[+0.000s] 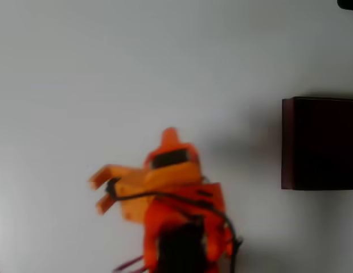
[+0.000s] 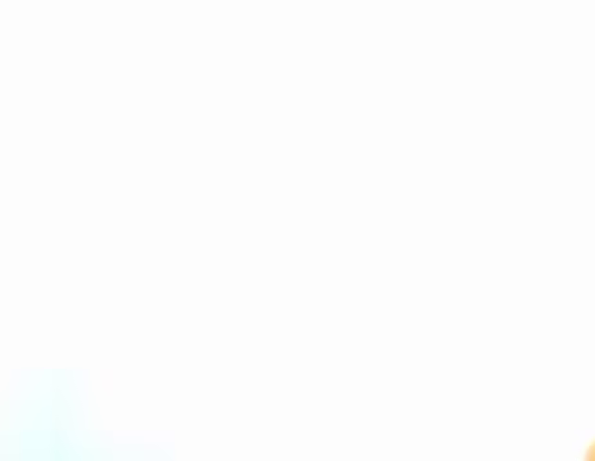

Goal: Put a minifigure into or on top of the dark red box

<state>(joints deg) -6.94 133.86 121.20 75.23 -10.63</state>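
Orange end effector [image 1: 99, 193] in the overhead view, low and left of centre, well apart from the dark red box [image 1: 320, 143] and to its left and slightly lower. Fingers [image 1: 105, 175] pointing toward the picture's left edge, away from the box, spread with a clear gap between the two tips, nothing seen between them. Blurred outlines on the fingers and the arm behind them. Black cable looped over the orange arm body, running down toward the bottom edge.

Dark red box at the right edge of the overhead view, resting on the pale surface [image 1: 136, 68], cut off by the frame on its right side; thin maroon wall along its left and lower sides, inside very dark. Cannot tell whether anything lies inside it.

Minifigure: cannot tell where it lies; a small orange-red rounded tip above the arm, left of the box, too blurred to identify.

Wrist view washed out to near white, with a sliver of orange at its bottom right corner.
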